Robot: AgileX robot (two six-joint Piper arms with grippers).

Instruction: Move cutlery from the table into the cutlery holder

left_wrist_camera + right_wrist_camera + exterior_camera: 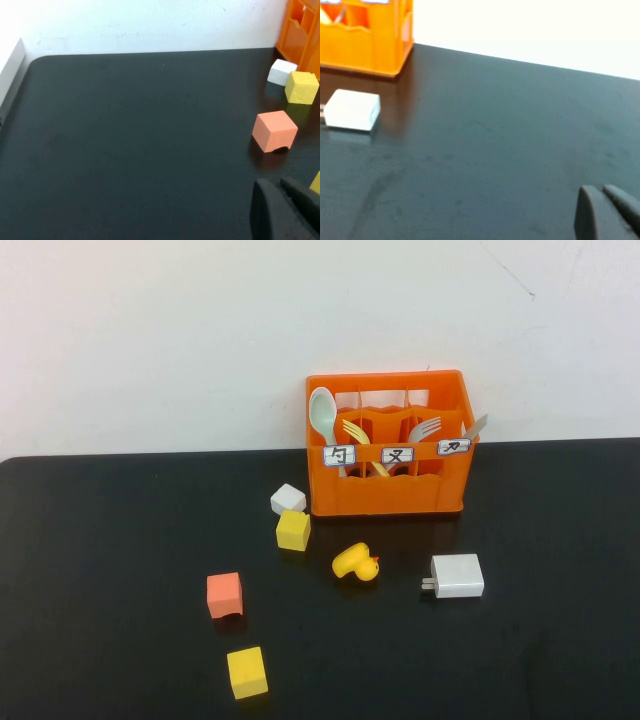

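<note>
mint spoon [322, 416] and grey fork [426, 428] stand in orange holder [388, 492] at 12 o'clock on surface [120, 540]. duck [356, 563], charger [457, 576], blocks [293, 530] lie in front. left end effector [285, 210] and right end effector [607, 212] hover low, empty, fingers nearly together.

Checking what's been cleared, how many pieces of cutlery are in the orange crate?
4, all in the orange crate: green spoon left, yellow fork beside it, grey fork, knife tip far right. More may be hidden.
</note>
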